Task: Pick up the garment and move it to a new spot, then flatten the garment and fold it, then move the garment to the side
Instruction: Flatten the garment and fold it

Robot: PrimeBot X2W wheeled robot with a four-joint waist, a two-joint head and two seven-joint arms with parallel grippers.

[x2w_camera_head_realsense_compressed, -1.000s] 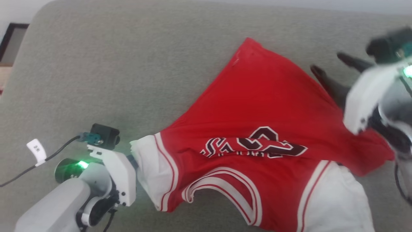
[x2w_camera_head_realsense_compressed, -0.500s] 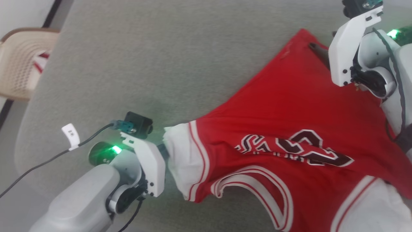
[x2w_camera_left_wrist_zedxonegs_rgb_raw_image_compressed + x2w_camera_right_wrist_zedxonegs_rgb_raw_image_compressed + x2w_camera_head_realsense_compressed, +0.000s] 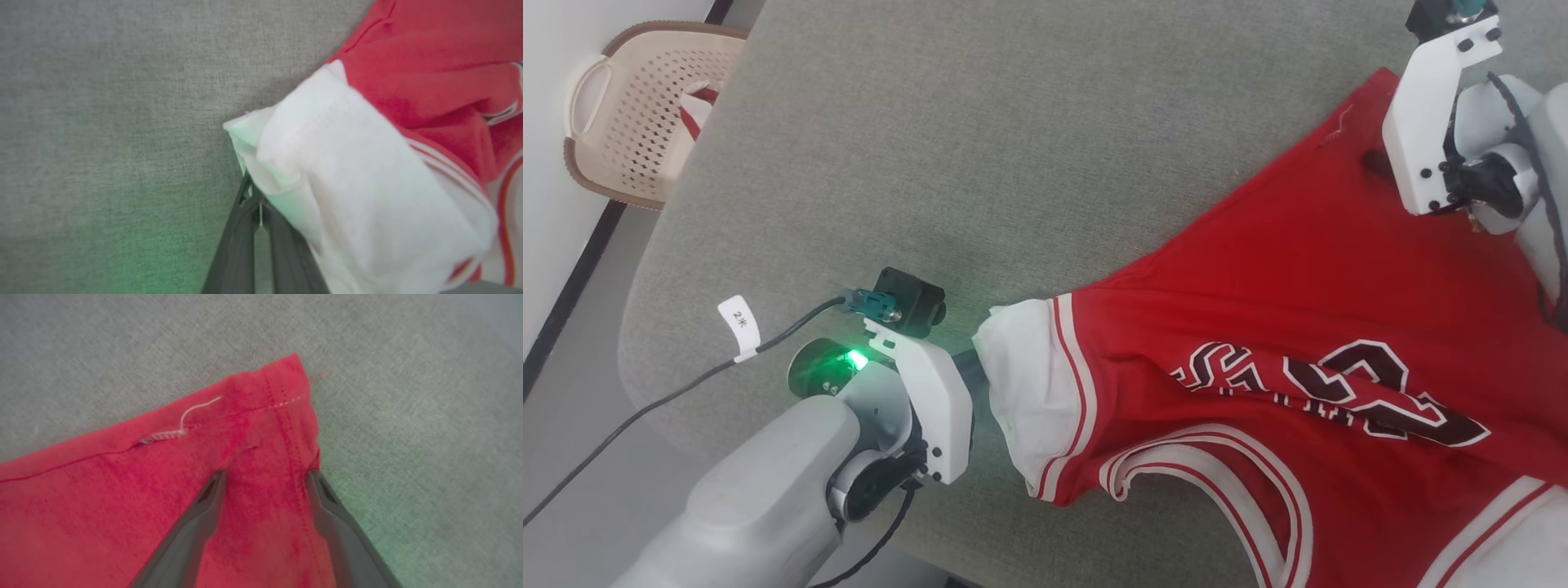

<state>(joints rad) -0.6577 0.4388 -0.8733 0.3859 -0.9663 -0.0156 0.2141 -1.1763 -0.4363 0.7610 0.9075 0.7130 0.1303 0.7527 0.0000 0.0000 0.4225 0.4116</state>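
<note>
Plainly, from the head view, the garment (image 3: pixel 1258 327) lies spread on the grey cushion (image 3: pixel 1013 163), its long axis running from about 8 o'clock up to 1 o'clock, chest lettering facing up. The left gripper (image 3: pixel 972 374) sits at the 8 o'clock end and the right gripper (image 3: pixel 1377 161) hangs over the 1 o'clock end, so the cloth is strung between them. Along the left wrist's view, its two dark fingers are pressed together, pinching the edge of the white sleeve (image 3: pixel 347 183), which bunches away toward 2 o'clock. Along the right wrist's view, the fingers stand spread, one on the red cloth and one at its bottom hem, with the hem corner (image 3: pixel 282 388) just ahead at 12 o'clock, not gripped. I'd judge the right arm is the nearer one for that corner: it need only close where it is, then draw away from the left to flatten the shirt.
</note>
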